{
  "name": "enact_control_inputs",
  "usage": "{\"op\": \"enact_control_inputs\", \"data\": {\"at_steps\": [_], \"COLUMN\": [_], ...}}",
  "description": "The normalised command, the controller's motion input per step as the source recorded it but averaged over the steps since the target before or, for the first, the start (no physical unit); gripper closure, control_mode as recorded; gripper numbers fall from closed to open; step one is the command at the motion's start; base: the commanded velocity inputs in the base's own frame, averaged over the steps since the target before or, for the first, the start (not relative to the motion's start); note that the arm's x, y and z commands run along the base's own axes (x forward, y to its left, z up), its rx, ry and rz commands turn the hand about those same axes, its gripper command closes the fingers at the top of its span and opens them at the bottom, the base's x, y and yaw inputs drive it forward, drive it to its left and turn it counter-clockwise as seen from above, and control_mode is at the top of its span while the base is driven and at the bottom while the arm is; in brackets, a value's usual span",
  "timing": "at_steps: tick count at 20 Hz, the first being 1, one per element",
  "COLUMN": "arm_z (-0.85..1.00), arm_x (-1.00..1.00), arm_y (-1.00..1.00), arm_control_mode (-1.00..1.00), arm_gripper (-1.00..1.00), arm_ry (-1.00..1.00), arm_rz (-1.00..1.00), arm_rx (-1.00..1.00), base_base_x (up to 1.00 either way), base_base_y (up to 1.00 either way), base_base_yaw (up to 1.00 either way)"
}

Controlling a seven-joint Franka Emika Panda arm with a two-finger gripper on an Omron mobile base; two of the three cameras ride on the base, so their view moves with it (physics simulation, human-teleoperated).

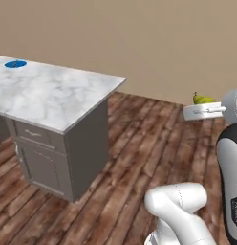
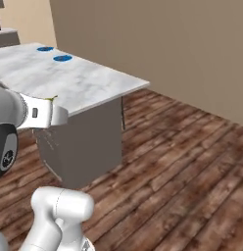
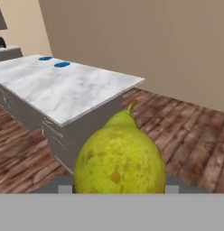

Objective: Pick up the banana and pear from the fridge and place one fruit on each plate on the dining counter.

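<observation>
My gripper (image 1: 202,108) is shut on the pear (image 1: 204,99), a yellow-green fruit that looms large and close in the hand view as pear (image 3: 118,158), stem up between the jaws. In the right base view only the pear's green tip (image 2: 54,98) peeks over the white hand (image 2: 45,113). I hold it in the air over the wooden floor, short of the dining counter (image 2: 84,88). Two blue plates (image 2: 45,49) (image 2: 62,58) lie at the far end of its marble top, seen as plates (image 3: 45,58) (image 3: 62,64) in the hand view. The banana and fridge are out of view.
The dining counter's near corner (image 1: 121,79) and grey base (image 1: 68,158) stand ahead to the left. Wooden floor (image 2: 182,157) stretches to the right as far as a beige wall (image 2: 167,49). A wall counter (image 2: 7,37) sits far back left.
</observation>
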Motion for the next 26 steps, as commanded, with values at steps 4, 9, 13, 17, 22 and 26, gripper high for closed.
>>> {"op": "enact_control_inputs", "data": {"at_steps": [4, 9, 13, 17, 22, 26], "arm_z": [0.0, 0.0, 0.0, 0.0, 0.0, 0.0], "arm_x": [0.0, 0.0, 0.0, 0.0, 0.0, 0.0], "arm_y": [0.0, 0.0, 0.0, 0.0, 0.0, 0.0], "arm_control_mode": [1.0, 1.0, 1.0, 1.0, 1.0, 1.0], "arm_gripper": [1.0, 1.0, 1.0, 1.0, 1.0, 1.0], "arm_ry": [0.0, 0.0, 0.0, 0.0, 0.0, 0.0], "arm_rz": [0.0, 0.0, 0.0, 0.0, 0.0, 0.0], "arm_rx": [0.0, 0.0, 0.0, 0.0, 0.0, 0.0], "base_base_x": [1.0, 1.0, 1.0, 1.0, 1.0, 1.0], "base_base_y": [-1.0, -1.0, -1.0, -1.0, -1.0, -1.0], "base_base_yaw": [0.29, 0.3, 0.24, 0.22, 0.16, 0.18]}}
